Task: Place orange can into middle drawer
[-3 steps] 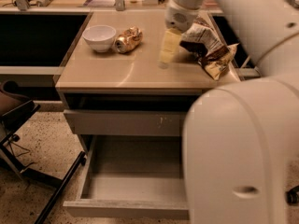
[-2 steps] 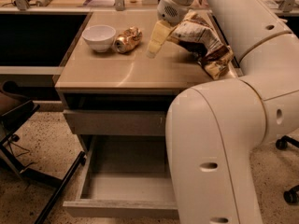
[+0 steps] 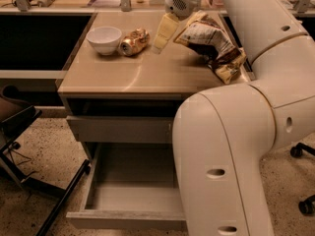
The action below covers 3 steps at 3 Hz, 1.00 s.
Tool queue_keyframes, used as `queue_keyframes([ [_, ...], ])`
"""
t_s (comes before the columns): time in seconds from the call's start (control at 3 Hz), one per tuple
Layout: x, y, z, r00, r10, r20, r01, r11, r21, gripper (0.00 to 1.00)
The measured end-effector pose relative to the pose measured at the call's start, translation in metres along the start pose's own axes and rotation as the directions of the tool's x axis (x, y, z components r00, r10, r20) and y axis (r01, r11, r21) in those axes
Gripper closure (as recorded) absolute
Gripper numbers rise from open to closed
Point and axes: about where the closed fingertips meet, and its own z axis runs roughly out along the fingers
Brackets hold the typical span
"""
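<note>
The orange can (image 3: 134,41) lies on its side on the wooden cabinet top (image 3: 147,75), its silvery end facing front-left, touching or nearly touching the white bowl (image 3: 104,39). My gripper (image 3: 164,33) hangs tilted just right of the can, a little above the top, with nothing in it. The middle drawer (image 3: 130,198) is pulled out low at the front, and its smooth grey inside is bare. My big white arm (image 3: 231,146) hides the drawer's right part.
A white, brown and yellow snack bag (image 3: 212,43) lies on the top, right of the gripper. A shut grey drawer front (image 3: 123,129) sits above the open drawer. A dark chair base (image 3: 29,181) stands on the floor at left. Glass rail posts line the back.
My gripper has moved left across the cabinet top, away from the snack bag and closer to the orange can. The can, bowl and drawer have not moved.
</note>
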Motion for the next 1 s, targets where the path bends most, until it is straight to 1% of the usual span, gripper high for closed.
queue_keyframes([
  [0.33,-0.024,-0.015,0.008,0.999,-0.015,0.052,0.013,0.9992,0.039,0.00],
  [0.67,-0.069,-0.045,0.009,0.983,-0.047,0.176,0.021,0.9891,0.146,0.00],
  [1.0,-0.069,-0.045,0.009,0.983,-0.047,0.177,0.021,0.9891,0.146,0.00],
])
